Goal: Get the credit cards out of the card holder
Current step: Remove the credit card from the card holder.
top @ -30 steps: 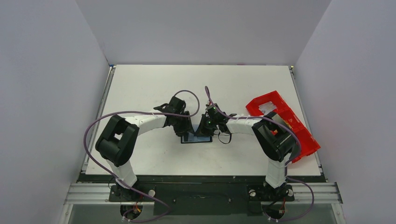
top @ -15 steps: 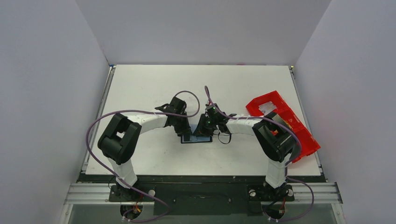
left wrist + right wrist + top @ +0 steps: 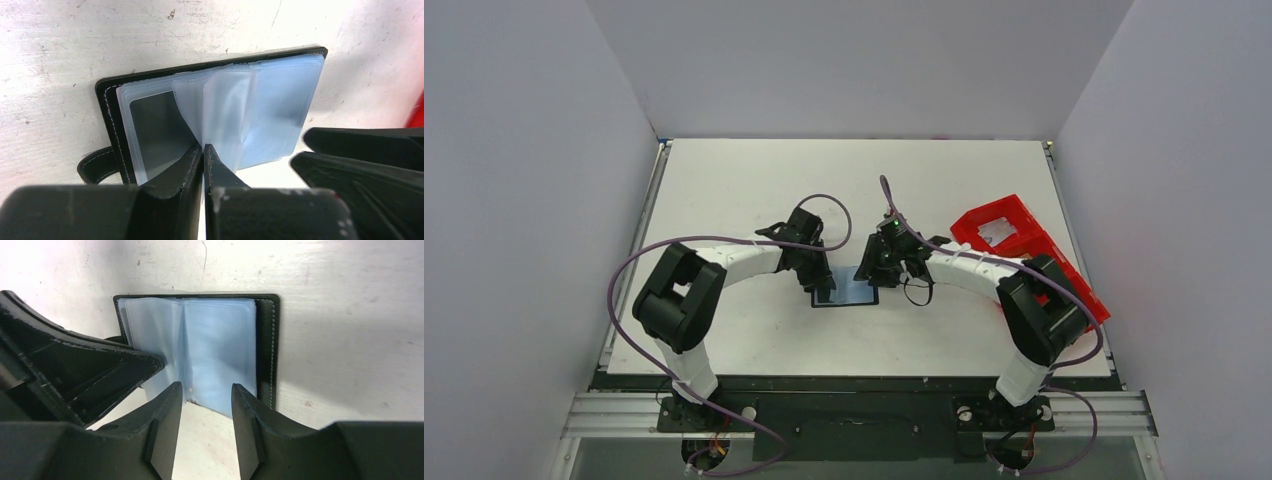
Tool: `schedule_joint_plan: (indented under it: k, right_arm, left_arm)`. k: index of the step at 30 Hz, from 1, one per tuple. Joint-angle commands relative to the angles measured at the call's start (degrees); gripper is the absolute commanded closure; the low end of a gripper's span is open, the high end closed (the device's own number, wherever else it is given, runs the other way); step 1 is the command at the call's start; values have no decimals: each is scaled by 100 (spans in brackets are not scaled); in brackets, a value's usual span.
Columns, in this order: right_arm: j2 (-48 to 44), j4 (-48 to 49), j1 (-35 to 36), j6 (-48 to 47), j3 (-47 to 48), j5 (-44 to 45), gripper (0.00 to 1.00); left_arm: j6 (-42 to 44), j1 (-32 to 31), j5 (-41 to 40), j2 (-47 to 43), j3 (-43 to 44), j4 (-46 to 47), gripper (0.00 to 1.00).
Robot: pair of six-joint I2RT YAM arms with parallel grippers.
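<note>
Fingers (image 3: 187, 167) of the left gripper (image 3: 203, 150) have just pinched shut on a clear sleeve (image 3: 220, 110) of the open card holder (image 3: 848, 295), lying centre of the table (image 3: 744, 180); at its 1 o'clock the right gripper (image 3: 206, 390) has released, half open and empty, likely a handover before emptying it
</note>
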Motion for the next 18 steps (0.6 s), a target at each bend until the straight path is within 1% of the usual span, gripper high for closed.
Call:
schedule_joint_plan:
  k: [1,4,7,8,10,12,18]
  right_arm:
    - [-598,-413,-89,-188,8,527,62]
    - [-792,-584,-126,-243,19,695,62]
    - [-896,-665,-169,-262,-1,761,62]
    - [-944,-679,-181,-273,-17,775,62]
    - [-995,-718,-195,-286,-30,821,62]
    - [-1055,-746,-208,-294,-58,873,62]
    - [-1253,-832,-256,-295,-162,1003,62]
  left_arm:
    - [78,-56,50,-281,75,167,96]
    - [91,-110,184,-297,136,271,86]
    - [104,-188,274,-264,226,331,80]
    - [101,-205,300,-247,239,364,75]
    - [97,-239,343,-216,300,384,72]
    - [98,-281,359,-190,371,400,69]
    - [106,-372,398,-109,598,400,67]
